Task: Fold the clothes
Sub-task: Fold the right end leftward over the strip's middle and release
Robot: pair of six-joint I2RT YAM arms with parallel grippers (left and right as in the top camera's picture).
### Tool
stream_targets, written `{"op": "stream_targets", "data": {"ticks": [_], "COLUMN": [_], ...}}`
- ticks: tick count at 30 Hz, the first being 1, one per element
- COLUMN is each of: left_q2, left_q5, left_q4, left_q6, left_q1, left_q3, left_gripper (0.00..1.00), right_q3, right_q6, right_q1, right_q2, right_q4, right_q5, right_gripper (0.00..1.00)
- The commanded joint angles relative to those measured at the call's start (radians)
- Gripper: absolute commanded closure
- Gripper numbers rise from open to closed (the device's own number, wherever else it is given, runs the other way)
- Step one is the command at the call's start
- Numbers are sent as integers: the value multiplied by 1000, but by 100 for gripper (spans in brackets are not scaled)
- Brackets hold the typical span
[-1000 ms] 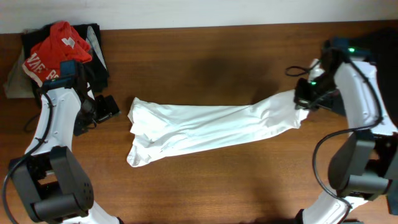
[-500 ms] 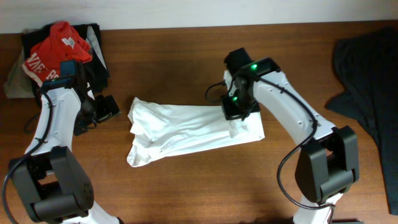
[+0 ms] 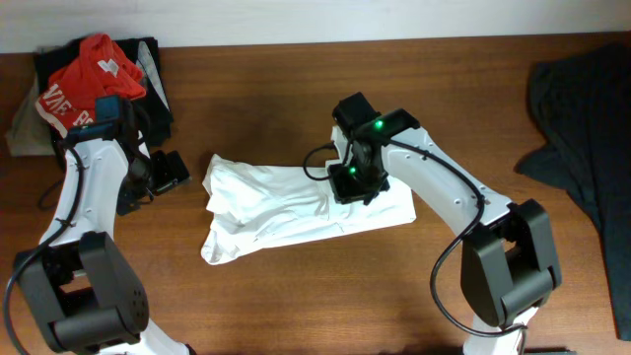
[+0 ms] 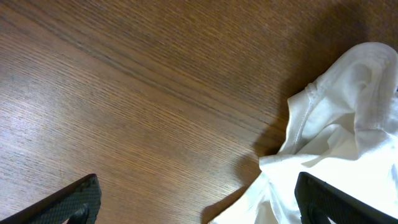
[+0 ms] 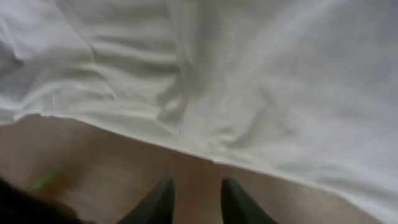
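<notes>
White shirt (image 3: 279, 209) lies rumpled mid-frame on counter (image 3: 296, 306). Looks light, limp and wrinkly, so best pinched at an edge or corner. Right gripper (image 3: 351, 183) over its right part, jaws narrowly apart, empty. Left gripper (image 3: 170, 170) just left of it, jaws spread wide.

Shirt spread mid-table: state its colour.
The shirt is white; the overhead view shows it best.

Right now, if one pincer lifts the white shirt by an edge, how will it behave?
Probably floppy: the white shirt lies in soft wrinkles with one end folded over, so it should sag from a single grasp. Likely light, since the cloth looks thin. Pushed along the wooden table, it would likely bunch up rather than slide whole.
</notes>
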State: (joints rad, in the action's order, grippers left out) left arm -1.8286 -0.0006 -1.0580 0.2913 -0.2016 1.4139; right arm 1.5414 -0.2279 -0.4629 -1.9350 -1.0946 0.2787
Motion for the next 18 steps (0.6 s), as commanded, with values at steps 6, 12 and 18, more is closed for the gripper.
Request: {"op": "stream_targets", "data": {"ticks": [6,12,18], "left_q2": [7,7,7], "left_q5": [43,118,118], "left_q4": [3,5,2], "left_q6": [16,33,34], "left_q1": [-4,-4,-3], "left_q3": [8,8,8], "left_gripper": [1,1,1], "right_q3": [46,46,46], "right_q6": [-53,-129,-128], "right_q1": [265,457,670], "right_q2": [-2,-2,-2], "right_q4": [-53,35,33], "right_q5": [-10,-83,-205], "right_gripper": [1,1,1]}}
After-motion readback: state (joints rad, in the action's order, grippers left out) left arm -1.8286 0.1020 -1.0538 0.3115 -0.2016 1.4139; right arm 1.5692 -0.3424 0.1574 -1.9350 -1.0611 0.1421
